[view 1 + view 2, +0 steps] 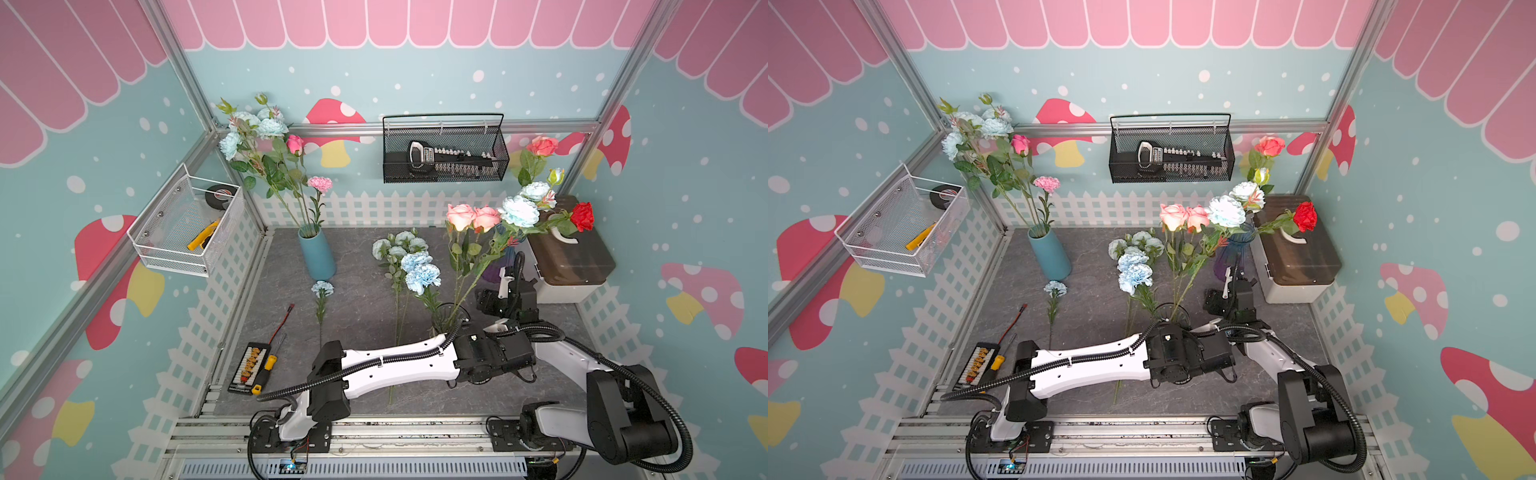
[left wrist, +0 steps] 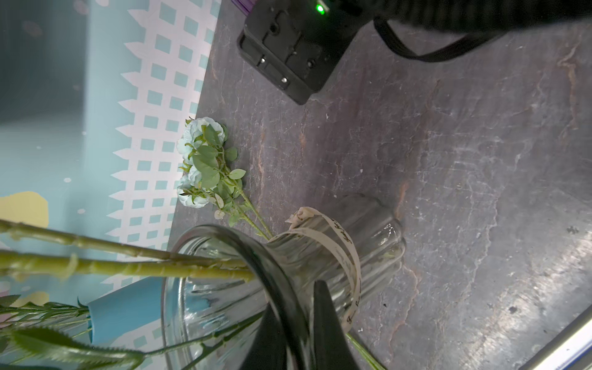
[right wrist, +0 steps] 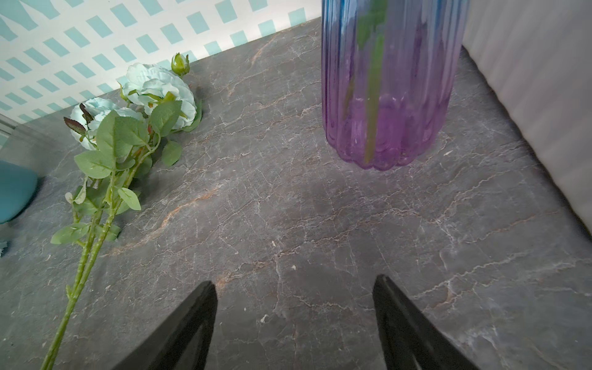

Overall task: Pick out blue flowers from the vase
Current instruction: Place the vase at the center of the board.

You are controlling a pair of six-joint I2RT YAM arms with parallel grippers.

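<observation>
- Step, as it appears: mid-sorting. The left tool pinches the clear vase's rim. The right tool gapes wide and empty over the counter, facing the purple vase.
- Blue flowers: one carnation and one peony spray lie on the counter. Two carnation heads lean by the clear vase, in or out unclear.
- Three vases. Two blue blooms stand in the clear vase, about four in the teal vase.
- Likely next: pinching a blue stem and lifting it without dragging the roses.

Three vases, two wire baskets, two robot arms, one lidded box, one red rose.
</observation>
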